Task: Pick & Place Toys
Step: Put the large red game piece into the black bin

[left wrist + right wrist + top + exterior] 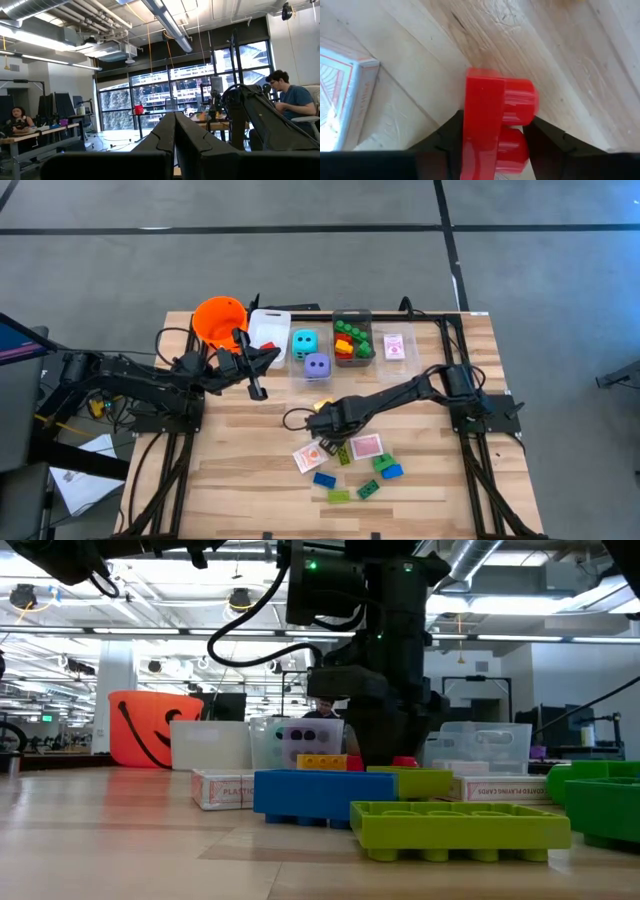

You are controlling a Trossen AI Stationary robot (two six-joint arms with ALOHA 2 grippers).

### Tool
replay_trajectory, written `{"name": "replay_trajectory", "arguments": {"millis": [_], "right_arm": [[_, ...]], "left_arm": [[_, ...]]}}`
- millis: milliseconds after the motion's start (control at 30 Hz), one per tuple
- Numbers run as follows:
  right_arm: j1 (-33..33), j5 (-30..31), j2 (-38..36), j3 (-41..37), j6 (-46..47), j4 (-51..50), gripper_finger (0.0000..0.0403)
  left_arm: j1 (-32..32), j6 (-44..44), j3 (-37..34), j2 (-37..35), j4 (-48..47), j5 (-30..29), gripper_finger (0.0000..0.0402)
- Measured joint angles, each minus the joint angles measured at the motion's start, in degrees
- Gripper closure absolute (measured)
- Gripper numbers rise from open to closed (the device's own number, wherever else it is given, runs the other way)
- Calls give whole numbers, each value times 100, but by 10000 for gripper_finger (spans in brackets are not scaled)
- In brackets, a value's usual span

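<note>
On my far left, the left arm lies stretched along the back-left part of the worktop (pixel 250 480), and its left end effector (pixel 256 385) hangs just in front of the orange bucket (pixel 219 320) and the white bin (pixel 270 332). In its wrist view I see its two dark fingers (pixel 165 142) pressed flat together, closed on nothing, aimed level out into the room, where two people sit at desks.

Next along the back edge come the clear bins: one holds the teal die (pixel 304 341) and the purple die (pixel 317 365), the next bin (pixel 353 315) holds a heap of red, green and yellow bricks (pixel 350 340), and the last holds a red-backed card pack (pixel 397 346).

At the middle of the worktop I have the right arm reaching from its base on the right, folded low and slanting toward the centre. Its right end effector (pixel 322 420) is down at the surface. The wrist view shows the fingers (pixel 547 142) on either side of a red brick (pixel 495 125), touching its sides, studs facing one finger. A card box (pixel 342 105) lies just beside it.

To the right and in front of that end effector the loose toys are scattered: two boxes of playing cards (pixel 366 446), a blue brick (pixel 324 479), lime and green bricks (pixel 369 489), and a green and blue pair (pixel 388 467).
</note>
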Motion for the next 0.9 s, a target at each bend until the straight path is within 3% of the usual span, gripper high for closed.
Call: {"name": "replay_trajectory", "arguments": {"millis": [300, 633, 700, 800, 900], "right_arm": [[-145, 372, 17, 647, -114, -894, 231], [-114, 2426, 9, 2316, -156, -3540, 240], [-109, 2791, -9, 2521, -72, -3697, 236], [-109, 3109, -313, 2514, -79, -3662, 226], [-84, 3450, -572, 2403, 216, -3651, 229]], "left_arm": [[0, 0, 0, 0, 0, -1, 402], [0, 154, 0, 0, -240, -4, 402], [0, 364, 0, 0, -388, -10, 401], [0, 483, 0, 1, -459, -304, 402], [-6, 493, 2, -79, -558, -1008, 402]]}}
